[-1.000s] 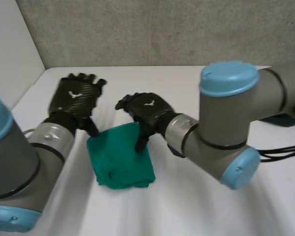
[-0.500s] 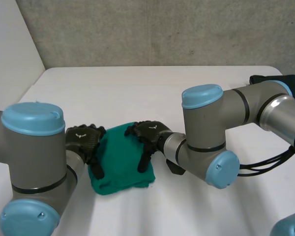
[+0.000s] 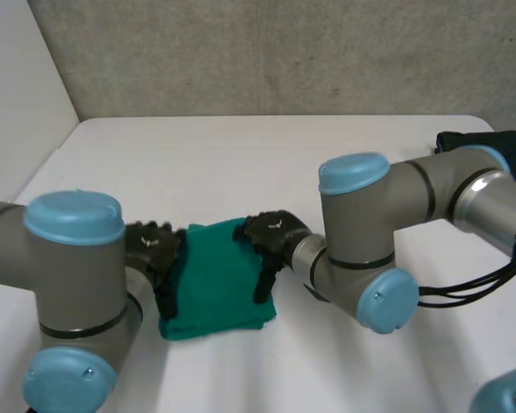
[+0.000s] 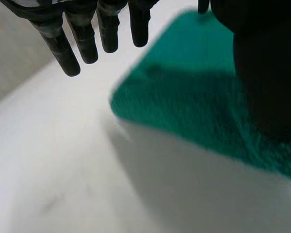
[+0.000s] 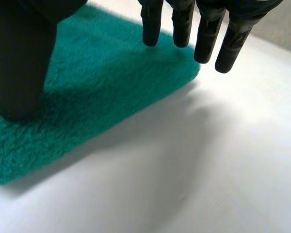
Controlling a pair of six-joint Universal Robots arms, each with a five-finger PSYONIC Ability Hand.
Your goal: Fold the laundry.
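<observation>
A folded green towel point(image 3: 219, 280) lies flat on the white table point(image 3: 241, 163), towards its near edge and left of the middle. The left hand point(image 3: 155, 249) rests at the towel's left edge and the right hand point(image 3: 273, 237) at its right edge. Each thumb presses on the cloth. The fingers point(image 4: 82, 39) of both hands are straight, gripping nothing.

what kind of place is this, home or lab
Likely a robotics lab: a white table, a plain grey wall behind it, and one green towel between the robot's left hand and right hand.
</observation>
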